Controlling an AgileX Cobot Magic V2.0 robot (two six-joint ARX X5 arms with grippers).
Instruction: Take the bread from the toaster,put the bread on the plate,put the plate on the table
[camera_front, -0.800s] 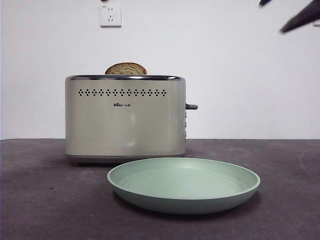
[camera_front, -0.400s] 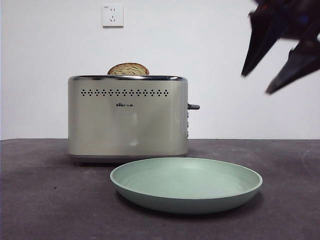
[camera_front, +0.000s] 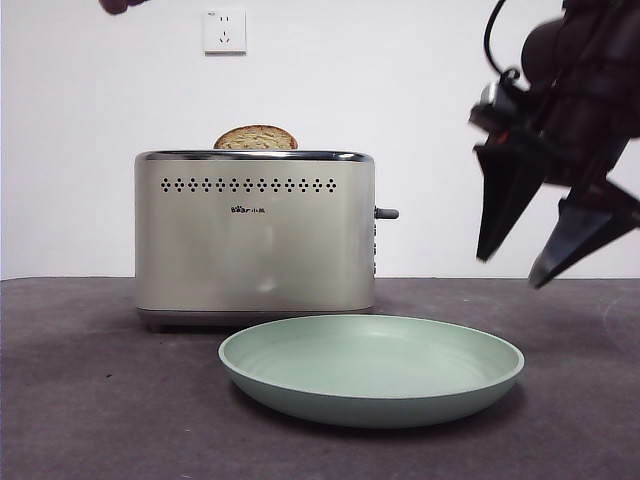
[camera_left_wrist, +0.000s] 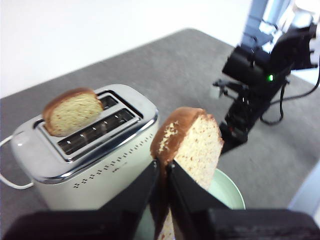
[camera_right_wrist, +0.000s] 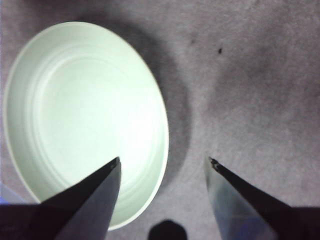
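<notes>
Left wrist view: the left gripper pinches the pale tan, brown-crusted bread slice above the boxy cream toaster. The right gripper hangs with jaws apart over the round mint-green plate's edge on the dark grey surface.

Cream toaster with chrome rim and a row of black dot holes; beside it, pale mint-green plate on dark grey mottled table. Tan speckled bread, brown crust.

Plain white wall, socket seemingly unused
</notes>
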